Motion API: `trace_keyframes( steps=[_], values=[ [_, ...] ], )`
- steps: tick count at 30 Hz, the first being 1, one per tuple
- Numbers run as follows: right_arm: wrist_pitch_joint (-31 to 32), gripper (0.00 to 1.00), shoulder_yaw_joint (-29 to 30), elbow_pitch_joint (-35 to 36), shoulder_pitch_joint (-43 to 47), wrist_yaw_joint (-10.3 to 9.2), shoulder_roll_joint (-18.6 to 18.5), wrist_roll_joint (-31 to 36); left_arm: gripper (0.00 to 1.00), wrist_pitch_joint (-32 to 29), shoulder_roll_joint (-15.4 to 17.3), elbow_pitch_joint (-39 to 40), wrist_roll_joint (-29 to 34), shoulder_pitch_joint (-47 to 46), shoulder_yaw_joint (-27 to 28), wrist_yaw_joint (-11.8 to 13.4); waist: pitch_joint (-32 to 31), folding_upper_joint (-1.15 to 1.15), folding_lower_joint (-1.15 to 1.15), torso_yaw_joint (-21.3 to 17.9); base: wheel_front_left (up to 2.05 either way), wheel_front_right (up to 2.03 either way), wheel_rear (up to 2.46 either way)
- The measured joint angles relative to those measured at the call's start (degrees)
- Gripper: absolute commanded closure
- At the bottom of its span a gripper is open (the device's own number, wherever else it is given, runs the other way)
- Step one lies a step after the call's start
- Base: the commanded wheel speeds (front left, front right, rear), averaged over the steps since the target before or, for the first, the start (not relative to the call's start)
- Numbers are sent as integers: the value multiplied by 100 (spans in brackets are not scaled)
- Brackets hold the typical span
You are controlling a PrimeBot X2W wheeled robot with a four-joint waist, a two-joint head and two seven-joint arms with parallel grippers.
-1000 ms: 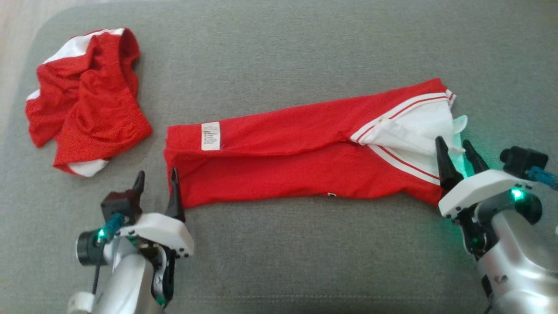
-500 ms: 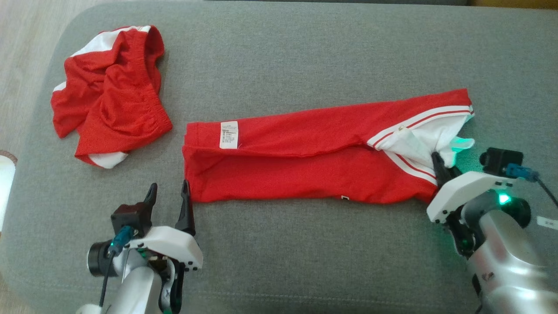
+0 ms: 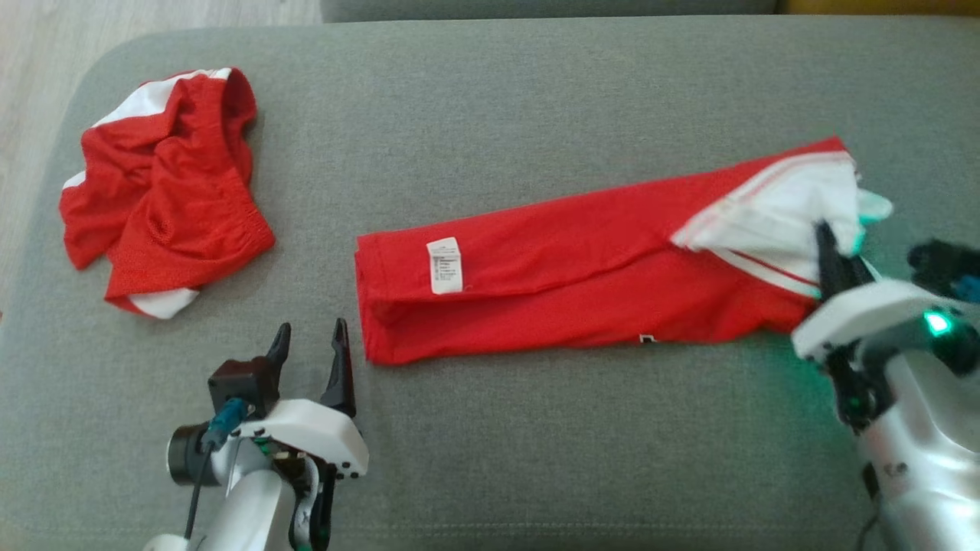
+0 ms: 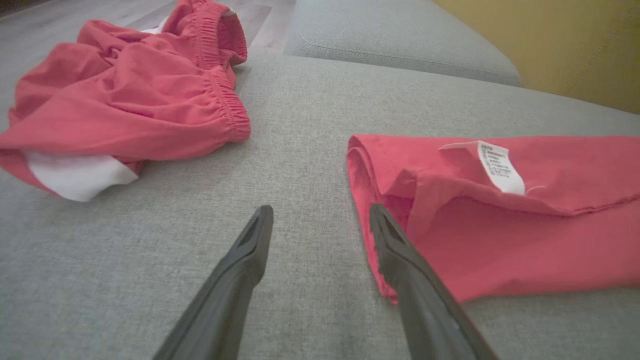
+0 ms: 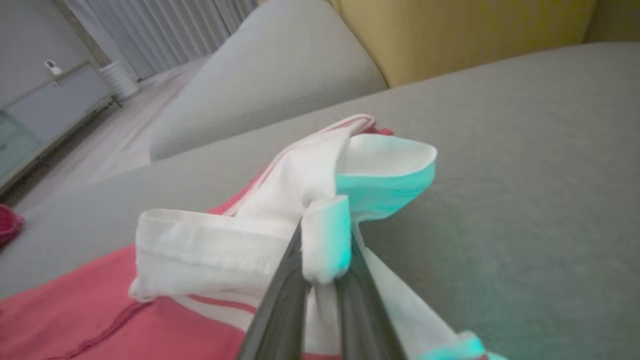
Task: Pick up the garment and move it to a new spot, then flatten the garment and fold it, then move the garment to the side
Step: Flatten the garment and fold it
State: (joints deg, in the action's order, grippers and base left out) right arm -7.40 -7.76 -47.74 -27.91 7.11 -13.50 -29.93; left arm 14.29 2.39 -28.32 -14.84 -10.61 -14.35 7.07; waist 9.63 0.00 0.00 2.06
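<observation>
Jaws on the right gripper [image 3: 825, 233], apart a second ago, have clamped the white end of the long red garment [image 3: 566, 295] by the cushion's [image 3: 536, 115] right edge; the left gripper [image 3: 311, 327] waits, jaws apart, at its other end. Lifting looks next.

The left gripper [image 3: 311, 330] and right gripper [image 3: 824, 229] each have two long, tapering dark fingers on a white wedge-shaped housing [image 3: 306, 432] above a silver forearm [image 3: 245, 513]. A black camera block [image 3: 237, 383] with a blue cable plug [image 3: 223, 422] sits beside each; a green light [image 3: 935, 323] glows on the right wrist.
</observation>
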Motion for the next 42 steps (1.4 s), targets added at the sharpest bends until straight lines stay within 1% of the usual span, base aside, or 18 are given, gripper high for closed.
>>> trace_keyframes(
  steps=[2,5,6,9,11,14,15,18,24,25,26,27,30,32,35,39,42],
  values=[
    [36,100,-229,381,-1,0,37,-148,0,0,1,-5,-34,-1,-52,0,-16,0,0,-26,0,0,0],
    [218,100,-731,1062,9,0,190,-446,0,0,0,-15,-47,-7,-165,0,-23,0,0,3,0,0,0],
    [365,100,-1120,1529,46,0,281,-608,0,1,2,-27,-55,-14,-250,-1,-25,0,0,65,0,0,0],
    [616,100,-1644,2071,141,0,377,-805,0,1,-1,-38,-156,-14,-393,2,-25,0,0,214,0,0,0],
    [765,100,-1940,2286,221,0,417,-904,0,1,3,-40,-198,-15,-470,11,-25,0,0,348,0,0,0],
    [931,100,-2268,2407,271,0,498,-977,0,0,-1,-46,-260,-16,-590,45,-23,0,0,589,0,0,0],
    [931,100,-2268,2407,271,0,498,-977,0,0,-1,-46,-260,-16,-590,45,-23,0,0,589,0,0,0],
    [1025,100,-2499,2393,261,0,602,-1024,0,1,4,-45,-315,-16,-703,59,-20,0,0,865,0,0,0],
    [1121,100,-2874,1928,132,0,806,-1032,0,0,4,-47,-441,-12,-860,100,-20,0,0,1385,0,0,0],
    [1096,97,-2892,1837,90,0,826,-1024,0,0,3,-46,-450,-10,-884,101,-21,0,0,1457,0,0,0],
    [1051,60,-2908,1752,40,0,838,-992,0,0,3,-46,-450,-6,-901,101,-22,0,0,1517,0,0,0],
    [973,1,-2898,1677,-9,0,848,-985,0,0,3,-45,-450,-3,-909,112,-22,0,0,1566,0,0,0],
    [725,0,-2872,1535,-124,0,896,-981,0,0,4,-41,-458,1,-905,159,-14,0,0,1595,0,0,0],
    [539,0,-2848,1474,-155,0,923,-954,0,0,4,-24,-458,-1,-894,202,-9,0,0,1533,0,0,0],
    [180,0,-2673,1395,-158,0,914,-839,0,0,3,26,-458,-4,-875,201,-6,0,0,1387,0,0,0],
    [-330,0,-2224,1258,-158,0,865,-608,0,0,3,41,-424,-6,-790,204,-19,0,0,1128,0,0,0],
    [-549,0,-1734,1091,-148,0,792,-348,0,0,3,60,-336,-13,-698,209,-43,0,0,900,0,0,0]
  ],
)
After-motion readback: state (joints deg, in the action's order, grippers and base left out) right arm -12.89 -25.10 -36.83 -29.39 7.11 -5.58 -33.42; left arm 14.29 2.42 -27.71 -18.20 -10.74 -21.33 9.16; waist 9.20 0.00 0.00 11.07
